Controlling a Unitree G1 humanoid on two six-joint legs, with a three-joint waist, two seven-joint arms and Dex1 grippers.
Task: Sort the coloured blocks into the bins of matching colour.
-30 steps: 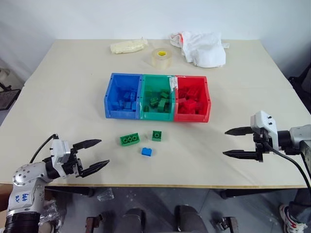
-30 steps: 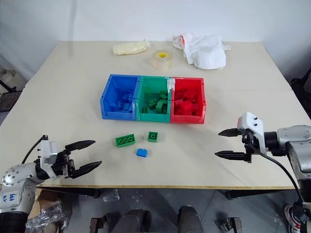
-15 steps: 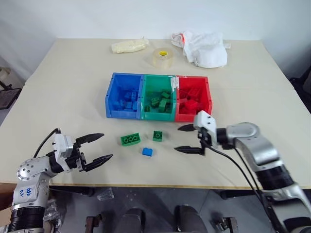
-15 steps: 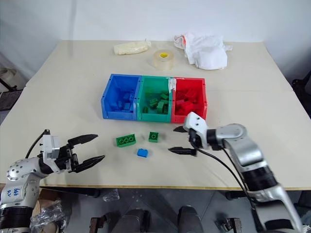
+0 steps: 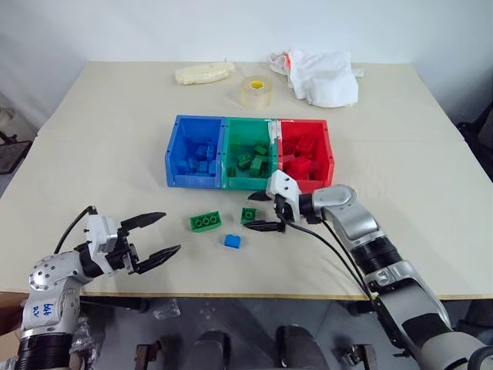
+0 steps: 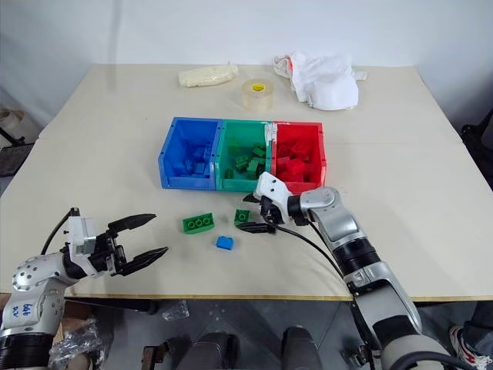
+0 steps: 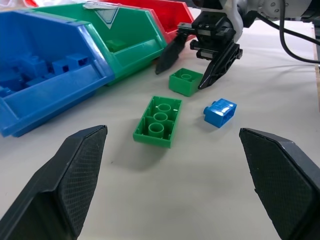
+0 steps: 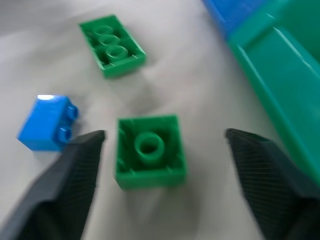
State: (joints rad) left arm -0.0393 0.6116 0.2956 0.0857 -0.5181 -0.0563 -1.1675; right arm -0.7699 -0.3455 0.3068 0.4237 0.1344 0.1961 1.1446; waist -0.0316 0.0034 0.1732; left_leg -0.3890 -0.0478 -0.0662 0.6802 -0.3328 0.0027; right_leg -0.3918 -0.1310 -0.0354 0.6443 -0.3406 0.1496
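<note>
Two green blocks (image 5: 206, 222), one blue block (image 5: 233, 240), before bins (image 5: 249, 181)

Table (image 5: 92, 139): pale beige, plain. Bins (image 5: 249, 153): blue, green and red in a row, each holding bricks of its own colour. Loose on the table: oblong brick (image 5: 206, 222), green; square brick (image 5: 248, 216), green; small brick (image 5: 233, 240), blue. Tape roll (image 5: 256, 92): clear, yellowish core. Cloth (image 5: 323, 75): white, with an orange-red spot at one edge. Bag (image 5: 202, 72): pale cream. Left gripper (image 5: 152, 236) and right gripper (image 5: 259, 211): black fingers with a fine mesh texture on white housings.
</note>
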